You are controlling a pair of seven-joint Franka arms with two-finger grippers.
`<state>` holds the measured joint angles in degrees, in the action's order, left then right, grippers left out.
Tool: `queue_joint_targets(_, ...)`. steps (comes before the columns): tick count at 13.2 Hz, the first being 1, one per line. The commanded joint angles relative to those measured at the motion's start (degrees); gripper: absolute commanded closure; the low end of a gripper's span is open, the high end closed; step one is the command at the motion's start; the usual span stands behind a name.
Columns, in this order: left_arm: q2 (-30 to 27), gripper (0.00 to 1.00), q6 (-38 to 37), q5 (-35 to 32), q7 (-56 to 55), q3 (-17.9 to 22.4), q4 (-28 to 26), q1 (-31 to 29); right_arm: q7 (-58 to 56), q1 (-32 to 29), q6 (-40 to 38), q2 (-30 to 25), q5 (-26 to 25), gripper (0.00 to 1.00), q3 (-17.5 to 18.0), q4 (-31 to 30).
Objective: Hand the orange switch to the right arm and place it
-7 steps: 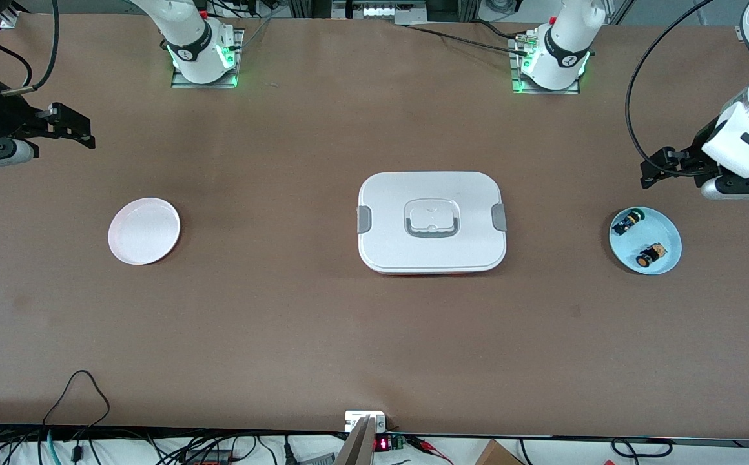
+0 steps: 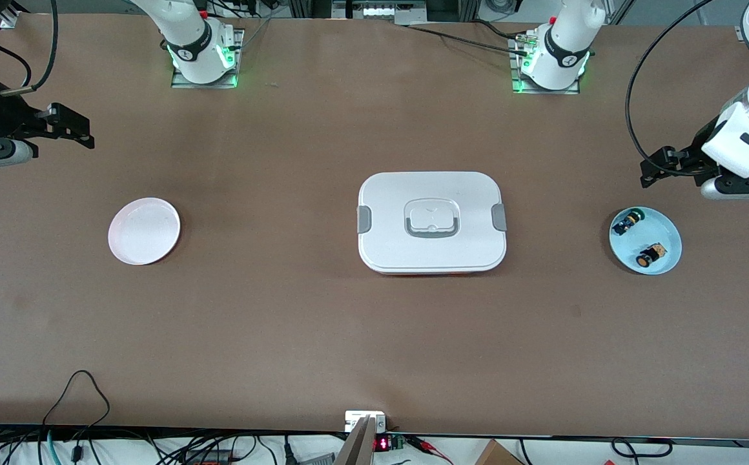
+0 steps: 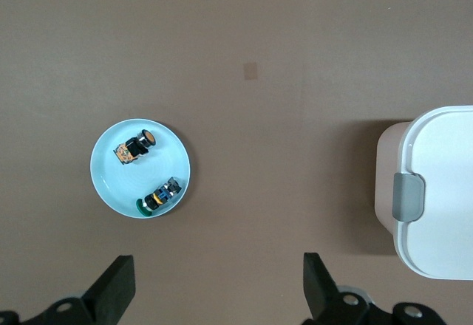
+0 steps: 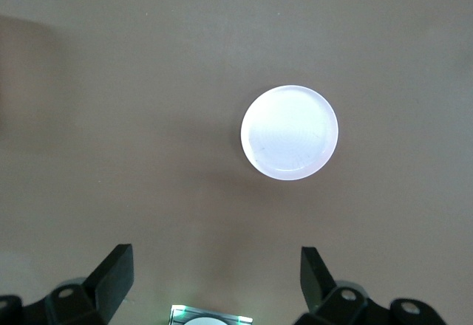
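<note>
The orange switch [image 2: 649,254] [image 3: 135,148] lies on its side in a light blue plate [image 2: 664,227] [image 3: 111,181] toward the left arm's end of the table. It is black with an orange cap and nothing touches it. My left gripper [image 2: 658,166] [image 3: 218,281] hangs open and empty over bare table next to that plate. My right gripper [image 2: 74,126] [image 4: 214,266] is open and empty too, up over the right arm's end of the table near a white plate [image 2: 144,230] [image 4: 290,132].
A second black switch with a green-yellow cap [image 2: 627,221] [image 3: 159,196] shares the blue plate, farther from the front camera than the orange one. A white lidded box [image 2: 431,221] [image 3: 436,192] sits mid-table between the two plates. The white plate holds nothing.
</note>
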<state>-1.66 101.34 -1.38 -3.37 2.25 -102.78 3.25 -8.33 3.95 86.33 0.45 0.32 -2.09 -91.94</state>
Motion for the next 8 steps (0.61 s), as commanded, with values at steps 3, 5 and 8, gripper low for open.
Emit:
queue_joint_targets(3, 0.96, 0.0, -1.41, -1.08, 0.21, 0.3, 1.88, 0.27, -0.11, -0.26, -1.95, 0.34, 0.38, 0.0, 0.15, 1.14)
queue_joint_targets(5, 0.96, 0.0, -1.41, -1.08, 0.21, 0.3, 1.88, 0.27, -0.11, 0.01, -2.65, 0.34, 0.38, 0.0, 0.24, 1.14)
queue_joint_targets(8, 0.96, 0.0, -1.41, -0.99, 0.12, 0.3, 1.88, 0.18, -0.2, -0.08, -2.83, 0.34, 0.38, 0.0, 0.24, 1.14)
